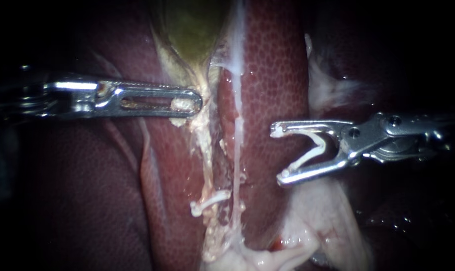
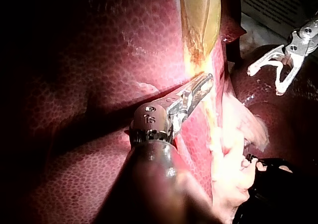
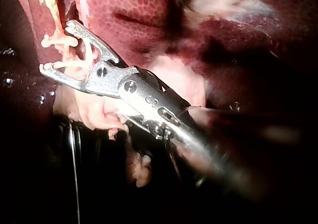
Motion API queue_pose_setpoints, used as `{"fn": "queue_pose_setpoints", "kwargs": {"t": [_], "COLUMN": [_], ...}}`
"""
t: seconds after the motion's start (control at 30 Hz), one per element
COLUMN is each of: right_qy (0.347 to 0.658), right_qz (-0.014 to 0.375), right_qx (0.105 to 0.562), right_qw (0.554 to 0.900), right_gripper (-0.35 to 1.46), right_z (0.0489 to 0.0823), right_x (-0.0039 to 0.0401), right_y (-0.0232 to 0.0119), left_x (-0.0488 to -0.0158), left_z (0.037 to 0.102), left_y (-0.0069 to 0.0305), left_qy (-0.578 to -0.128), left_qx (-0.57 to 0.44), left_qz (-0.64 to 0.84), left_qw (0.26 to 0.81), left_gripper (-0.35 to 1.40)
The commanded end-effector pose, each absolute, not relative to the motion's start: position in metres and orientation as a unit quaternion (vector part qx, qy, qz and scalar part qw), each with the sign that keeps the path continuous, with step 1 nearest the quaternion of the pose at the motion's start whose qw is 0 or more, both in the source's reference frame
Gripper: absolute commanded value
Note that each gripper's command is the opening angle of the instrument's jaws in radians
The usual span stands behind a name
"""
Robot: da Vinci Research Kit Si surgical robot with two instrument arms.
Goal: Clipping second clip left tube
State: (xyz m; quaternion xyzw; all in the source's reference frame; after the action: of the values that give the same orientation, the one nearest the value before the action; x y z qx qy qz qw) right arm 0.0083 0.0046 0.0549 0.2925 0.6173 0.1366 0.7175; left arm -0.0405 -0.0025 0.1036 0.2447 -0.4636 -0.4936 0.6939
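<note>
Positioning step: right instrument (image 1: 278,154), jaws holding open clip (image 1: 315,145), right of left tube (image 1: 206,150); left instrument (image 1: 193,103) clamped on tissue (image 1: 201,120); next, straddle tube.

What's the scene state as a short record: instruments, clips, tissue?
left instrument: shut on tissue just under the gallbladder
right instrument: carries the loaded clip, which is spread open
right instrument position: in front of the liver, to the side of the tube, not around it
placed clip: one, lower on the tube
second clip: not yet on the tube
</note>
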Motion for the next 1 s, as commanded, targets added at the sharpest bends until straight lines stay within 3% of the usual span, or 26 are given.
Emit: {"fn": "queue_pose_setpoints", "kwargs": {"t": [0.03, 0.33, 0.73, 1.0], "right_qy": [0.617, 0.617, 0.617, 0.617], "right_qz": [0.137, 0.137, 0.137, 0.137], "right_qx": [0.293, 0.293, 0.292, 0.292], "right_qw": [0.717, 0.717, 0.717, 0.718], "right_gripper": [0.6, 0.6, 0.6, 0.6], "right_z": [0.0548, 0.0548, 0.0548, 0.0548], "right_x": [0.0083, 0.0083, 0.0085, 0.0086], "right_y": [0.0046, 0.0046, 0.0046, 0.0047], "left_x": [-0.0405, -0.0398, -0.035, -0.034], "left_z": [0.1035, 0.1028, 0.0974, 0.0965], "left_y": [-0.0025, -0.0023, 0.0011, 0.0012], "left_qy": [-0.464, -0.463, -0.468, -0.469], "left_qx": [0.245, 0.248, 0.243, 0.239], "left_qz": [-0.493, -0.493, -0.512, -0.514], "left_qw": [0.694, 0.694, 0.678, 0.677], "left_gripper": [-0.35, -0.35, -0.35, -0.35]}}
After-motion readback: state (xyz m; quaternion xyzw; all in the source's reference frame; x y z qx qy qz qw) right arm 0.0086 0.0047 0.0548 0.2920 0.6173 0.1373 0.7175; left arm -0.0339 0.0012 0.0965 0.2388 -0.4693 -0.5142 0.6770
